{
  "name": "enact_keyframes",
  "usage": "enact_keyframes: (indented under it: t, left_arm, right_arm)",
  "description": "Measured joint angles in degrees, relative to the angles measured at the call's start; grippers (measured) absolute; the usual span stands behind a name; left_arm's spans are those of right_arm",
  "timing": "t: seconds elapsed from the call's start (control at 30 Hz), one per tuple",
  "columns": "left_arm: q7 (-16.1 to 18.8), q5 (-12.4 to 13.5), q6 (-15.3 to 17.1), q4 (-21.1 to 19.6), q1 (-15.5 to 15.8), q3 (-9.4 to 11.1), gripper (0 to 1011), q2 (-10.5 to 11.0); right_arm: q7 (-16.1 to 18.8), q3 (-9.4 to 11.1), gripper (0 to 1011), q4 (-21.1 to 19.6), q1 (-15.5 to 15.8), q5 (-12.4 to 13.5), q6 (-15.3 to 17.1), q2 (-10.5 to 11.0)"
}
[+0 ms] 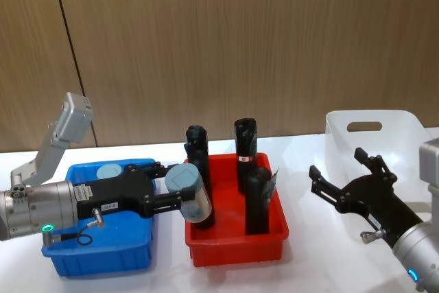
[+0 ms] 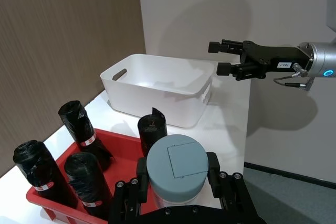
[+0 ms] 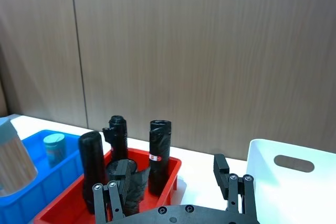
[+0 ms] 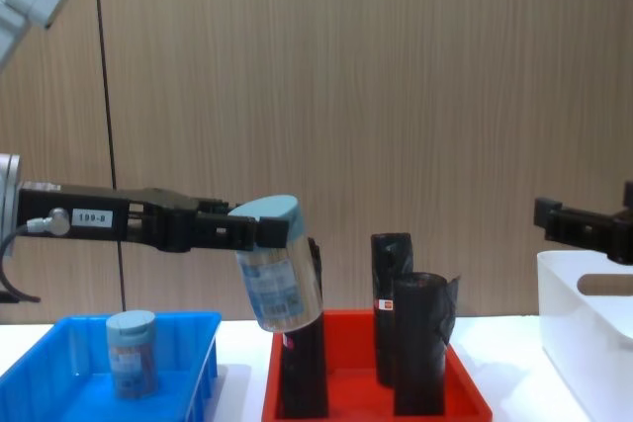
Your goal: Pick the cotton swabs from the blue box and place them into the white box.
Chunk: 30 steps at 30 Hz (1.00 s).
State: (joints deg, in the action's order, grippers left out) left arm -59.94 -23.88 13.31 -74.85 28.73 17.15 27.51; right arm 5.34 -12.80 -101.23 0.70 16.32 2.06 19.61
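On my left, the blue box (image 1: 103, 259) sits on the tabletop (image 1: 300, 162) with one cotton swab jar (image 1: 108, 171) standing inside. My left hand (image 1: 177, 184) is clamped on a second jar (image 1: 197, 204), tilted, above the left side of the red tray (image 1: 236, 248). My right hand (image 1: 336, 168) hovers, fingers apart, before the white box (image 1: 405, 128).
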Motion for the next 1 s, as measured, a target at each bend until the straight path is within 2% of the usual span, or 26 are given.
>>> enact_keyframes:
  t: [0.13,0.43,0.73,0.8,0.9,1.0]
  left_arm:
    - [0.01,-0.08,-0.06,0.02,-0.02,0.02,664,0.02]
    - [0.03,-0.17,-0.18,0.06,-0.07,0.08,664,0.07]
    - [0.06,-0.23,-0.23,0.06,-0.08,0.09,664,0.10]
    - [0.06,-0.24,-0.24,0.06,-0.08,0.09,664,0.10]
    - [0.08,-0.26,-0.26,0.06,-0.09,0.09,664,0.10]
    - [0.09,-0.27,-0.27,0.06,-0.09,0.09,664,0.10]
  right_arm:
    - [1.66,0.19,1002,0.00,-0.21,0.06,0.34,0.38]
    - [7.84,0.57,1002,-0.11,-1.07,0.61,1.78,1.62]
    - [16.41,0.72,1002,0.17,-2.98,0.96,4.19,2.85]
    - [17.08,0.71,1002,0.25,-3.17,0.96,4.41,2.91]
    - [20.68,0.49,1002,0.91,-4.47,0.94,5.60,3.05]
    - [22.72,0.28,1002,1.40,-5.29,0.77,6.32,3.01]
